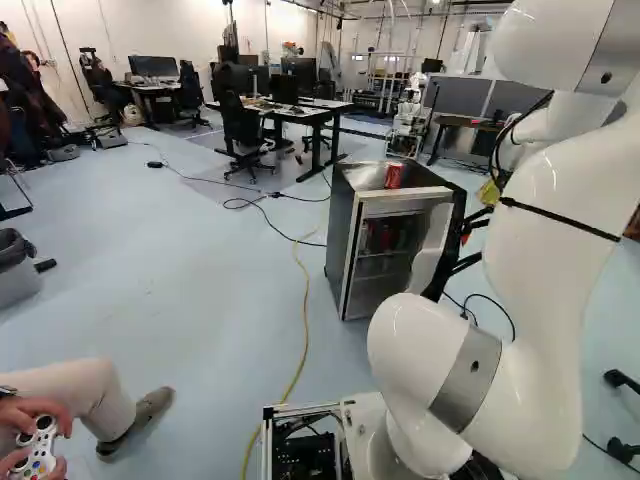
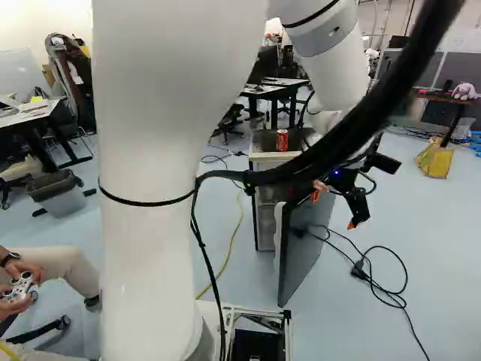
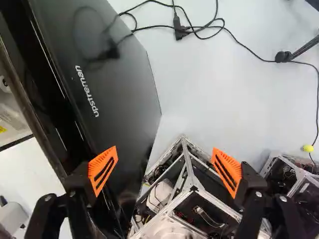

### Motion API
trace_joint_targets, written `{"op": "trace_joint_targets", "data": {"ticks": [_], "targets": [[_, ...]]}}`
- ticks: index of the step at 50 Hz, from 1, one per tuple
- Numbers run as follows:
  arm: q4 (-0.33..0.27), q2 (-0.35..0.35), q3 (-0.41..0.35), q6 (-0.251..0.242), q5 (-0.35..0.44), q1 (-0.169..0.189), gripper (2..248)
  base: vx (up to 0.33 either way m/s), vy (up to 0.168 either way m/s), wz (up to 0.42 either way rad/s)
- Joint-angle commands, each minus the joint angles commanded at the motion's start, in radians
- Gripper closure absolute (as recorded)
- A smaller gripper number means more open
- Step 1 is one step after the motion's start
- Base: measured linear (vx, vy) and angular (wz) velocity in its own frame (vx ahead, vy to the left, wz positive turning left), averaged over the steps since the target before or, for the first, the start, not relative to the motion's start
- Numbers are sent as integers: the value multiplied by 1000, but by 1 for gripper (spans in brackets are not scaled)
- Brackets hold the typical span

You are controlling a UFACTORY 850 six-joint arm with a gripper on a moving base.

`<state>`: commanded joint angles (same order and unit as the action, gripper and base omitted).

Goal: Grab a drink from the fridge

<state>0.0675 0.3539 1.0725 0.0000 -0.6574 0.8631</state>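
Beside the open fridge door [image 2: 307, 248], the gripper [image 2: 336, 207] has its 2 fingers spread; red shapes [image 1: 386, 236] inside the fridge [image 1: 343, 228] are too dim for me to make out.

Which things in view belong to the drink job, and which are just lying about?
For the job:
fridge, its door open
red items on its shelves, probably drinks
red can on top, possibly
jaws, open

Lying about:
yellow cable
black cable
grey bin
office chair
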Motion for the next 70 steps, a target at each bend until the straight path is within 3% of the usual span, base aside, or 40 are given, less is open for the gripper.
{"op": "trace_joint_targets", "data": {"ticks": [24, 70], "targets": [[0, -53, -71, 0, 0, -77, 3, 0, 0, 0], [0, -47, -63, 0, 0, -295, 3, 0, 0, 0]]}}
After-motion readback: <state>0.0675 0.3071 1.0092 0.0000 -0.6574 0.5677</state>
